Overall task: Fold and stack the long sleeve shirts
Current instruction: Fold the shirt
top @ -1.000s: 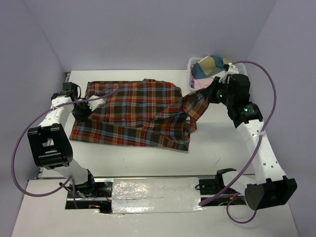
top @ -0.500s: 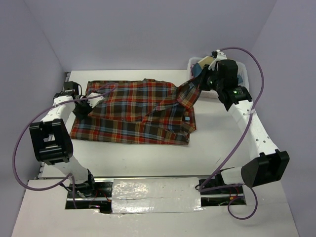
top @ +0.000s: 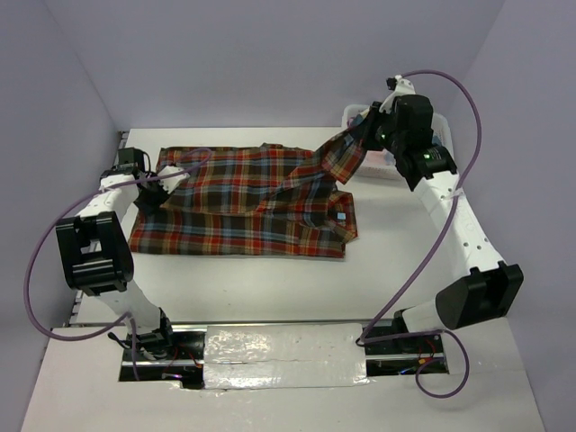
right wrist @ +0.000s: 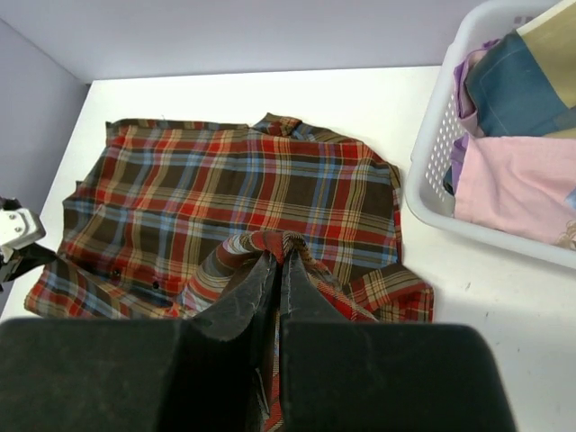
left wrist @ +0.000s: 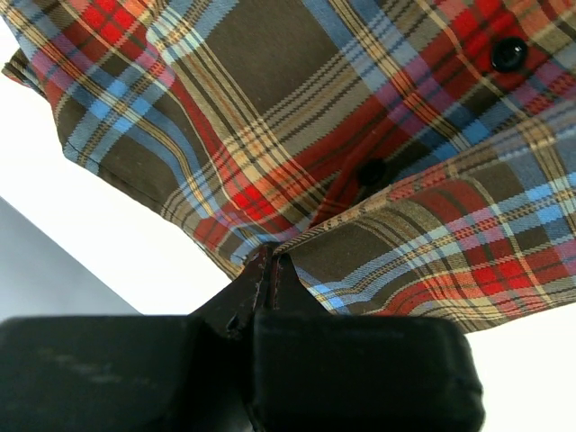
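A plaid long sleeve shirt point(top: 243, 202) in red, brown and blue lies spread on the white table point(top: 396, 252). My right gripper point(top: 358, 137) is shut on a fold of its right side and holds that cloth lifted above the table, near the basket. The right wrist view shows the pinched fold point(right wrist: 297, 238) at my closed right gripper point(right wrist: 281, 258) with the rest of the shirt point(right wrist: 225, 193) flat below. My left gripper point(top: 155, 196) is shut on the shirt's left edge, and the left wrist view shows the plaid hem point(left wrist: 297, 243) caught at the tips of that gripper point(left wrist: 270, 258).
A white lattice basket point(top: 353, 115) with folded pink, blue and tan clothes stands at the back right, close beside the right gripper; the right wrist view shows its rim point(right wrist: 432, 202). Purple cables loop off both arms. Grey walls close in the table.
The right arm has risen and swung back and left, lifting the shirt's right side toward the far edge. The left gripper has shifted slightly back with the left edge.
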`<state>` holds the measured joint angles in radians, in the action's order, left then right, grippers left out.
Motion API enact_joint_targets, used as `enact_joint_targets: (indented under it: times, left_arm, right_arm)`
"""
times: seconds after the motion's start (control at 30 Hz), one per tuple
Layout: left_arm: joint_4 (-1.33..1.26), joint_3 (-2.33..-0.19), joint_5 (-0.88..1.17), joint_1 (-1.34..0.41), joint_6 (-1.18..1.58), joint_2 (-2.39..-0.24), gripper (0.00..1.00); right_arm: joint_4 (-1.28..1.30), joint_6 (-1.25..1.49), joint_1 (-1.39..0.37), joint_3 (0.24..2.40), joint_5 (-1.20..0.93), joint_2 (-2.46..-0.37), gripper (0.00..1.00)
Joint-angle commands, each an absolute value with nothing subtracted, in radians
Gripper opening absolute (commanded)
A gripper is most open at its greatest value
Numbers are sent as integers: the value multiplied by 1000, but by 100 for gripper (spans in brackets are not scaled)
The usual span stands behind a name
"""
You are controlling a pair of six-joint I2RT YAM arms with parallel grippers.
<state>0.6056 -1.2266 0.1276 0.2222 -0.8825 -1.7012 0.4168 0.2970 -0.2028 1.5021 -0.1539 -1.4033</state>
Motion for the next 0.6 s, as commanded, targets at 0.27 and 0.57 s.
enact_joint_targets:
  times: [0.27,0.57]
  left_arm:
    - [521,-1218,89,198,-799,-1753,44]
    - [600,-1457,371,100,-715,-1637,64]
  right_arm:
    - [374,308,-278,1519,-98,-1482,0]
    - [526,425,-345,1565,-110,-1500,0]
